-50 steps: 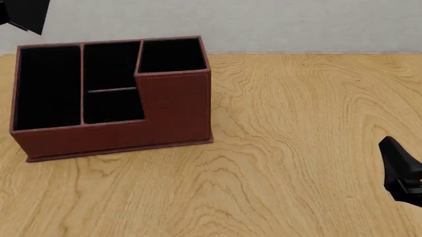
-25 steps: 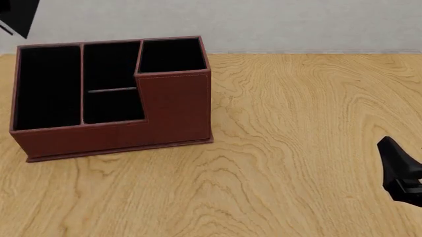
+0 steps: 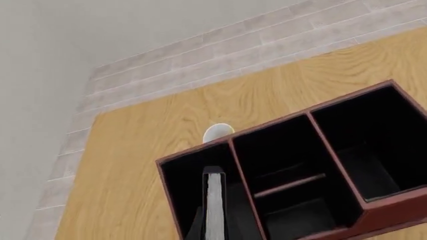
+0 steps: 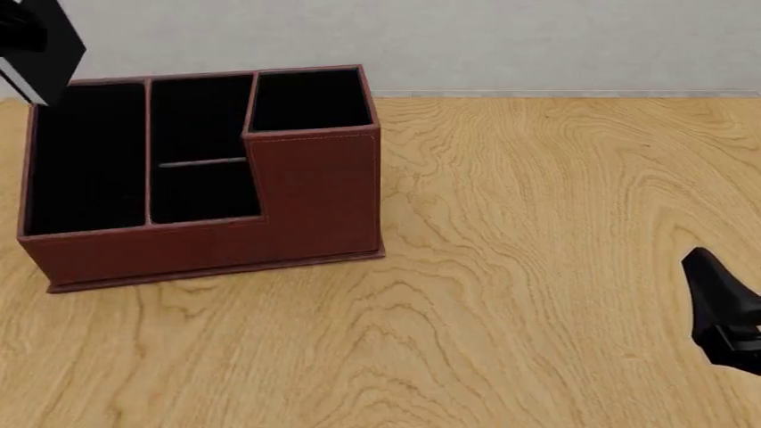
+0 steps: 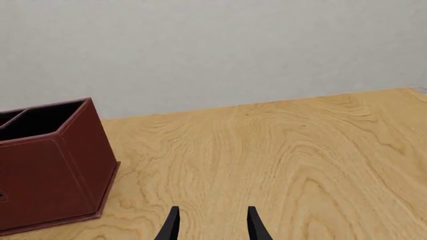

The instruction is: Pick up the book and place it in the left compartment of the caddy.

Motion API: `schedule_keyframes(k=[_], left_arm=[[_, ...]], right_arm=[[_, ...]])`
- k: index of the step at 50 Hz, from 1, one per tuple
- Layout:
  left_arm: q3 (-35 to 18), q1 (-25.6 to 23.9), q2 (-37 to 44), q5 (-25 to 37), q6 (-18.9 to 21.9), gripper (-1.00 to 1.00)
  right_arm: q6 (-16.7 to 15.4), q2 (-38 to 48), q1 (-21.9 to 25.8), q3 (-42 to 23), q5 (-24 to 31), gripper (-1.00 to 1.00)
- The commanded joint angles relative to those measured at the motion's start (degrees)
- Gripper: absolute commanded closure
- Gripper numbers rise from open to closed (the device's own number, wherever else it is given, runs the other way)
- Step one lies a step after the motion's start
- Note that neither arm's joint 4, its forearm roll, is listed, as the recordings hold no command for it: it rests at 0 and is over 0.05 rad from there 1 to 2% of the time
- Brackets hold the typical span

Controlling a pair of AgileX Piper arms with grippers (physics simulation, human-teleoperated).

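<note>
Gripping the book [image 3: 213, 197] edge-on in the left hand [image 3: 212, 227], clamped against its black covers and showing almost nothing of the fingers themselves in the left wrist view; turning the pale page edge toward that camera; hanging the book in the air over the left compartment [image 3: 185, 186] of the caddy [image 4: 315, 196], near that long slot's far outer corner in the front view, where it is showing as a dark block at the upper left [image 4: 42, 45]; not yet lowering it between the low reddish-brown walls, and leaving all four black-lined sections bare; resting the caddy flat on the wooden tabletop [image 4: 535, 223], with its tall square section at the far right corner; hovering the right hand [image 5: 213, 225] low over the tabletop, well apart from the caddy on its right, with the two dark fingers [image 5: 172, 226] spread apart and grasping nothing, only bare wood grain showing between them
</note>
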Motion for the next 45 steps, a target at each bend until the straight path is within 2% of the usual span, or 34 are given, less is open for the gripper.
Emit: schedule_keyframes(k=[1,10,18,21,29,30,34,45], left_arm=[[0.0,0.3,2.3,1.5,1.5,1.0],[0.0,-0.6,5.3,2.9,-0.2,1.0],[2.3,0.2,6.3,1.7,0.5,1.0],[1.9,0.0,7.6,2.4,-0.6,1.0],[3.7,2.6,8.1,0.6,0.6,1.0],[3.3,1.6,9.0,1.5,-0.6,1.0],[3.6,3.7,9.6,1.0,-0.4,1.0],[4.1,4.3,11.2,0.0,-2.3,1.0]], right_arm=[[0.1,0.3,0.0,0.0,-0.2,-1.0],[0.1,0.1,-0.2,0.0,0.0,-1.0],[0.2,0.6,-0.2,0.0,-0.5,-1.0],[0.3,0.4,-0.3,0.0,-0.4,-1.0],[0.4,0.4,-0.4,0.0,-0.3,-1.0],[0.4,0.4,-0.4,0.0,-0.4,-1.0],[0.5,0.3,-0.4,0.0,-0.2,-1.0],[0.7,0.0,-0.5,0.0,-0.1,-1.0]])
